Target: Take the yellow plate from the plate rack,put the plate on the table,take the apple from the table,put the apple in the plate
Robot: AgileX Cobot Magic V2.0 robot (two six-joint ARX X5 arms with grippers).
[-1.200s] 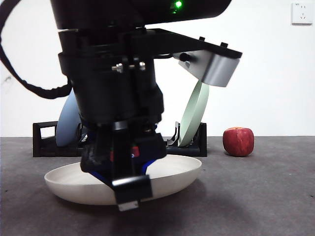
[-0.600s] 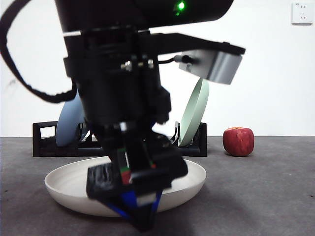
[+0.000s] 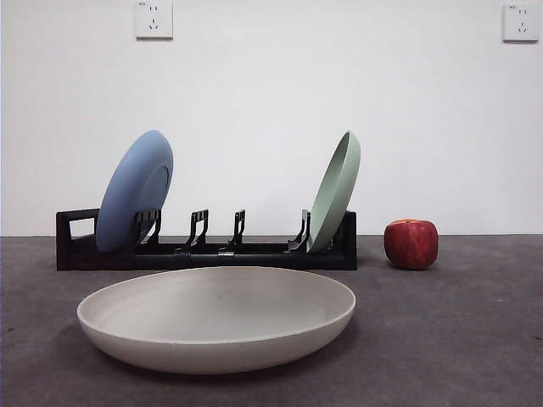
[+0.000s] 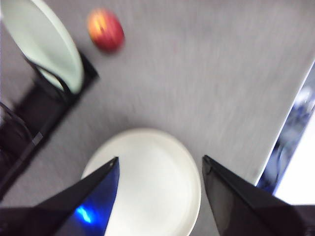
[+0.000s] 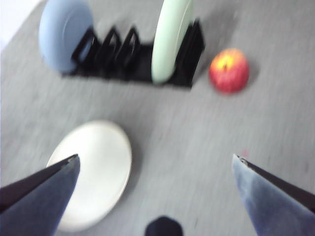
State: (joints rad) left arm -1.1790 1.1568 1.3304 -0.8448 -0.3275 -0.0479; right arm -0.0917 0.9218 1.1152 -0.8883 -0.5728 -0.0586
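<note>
Apple [image 3: 411,244] was judged firm, smooth and rounded, best pinched across its widest sides. Right gripper [image 5: 156,169] and left gripper [image 4: 160,169] were seen spread, empty.

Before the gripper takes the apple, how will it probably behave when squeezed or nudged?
The apple looks firm and smooth-skinned, so the jaws may slip on it. Its rounded shape suggests it could roll on the flat table if nudged sideways. It seems small and probably light.
</note>
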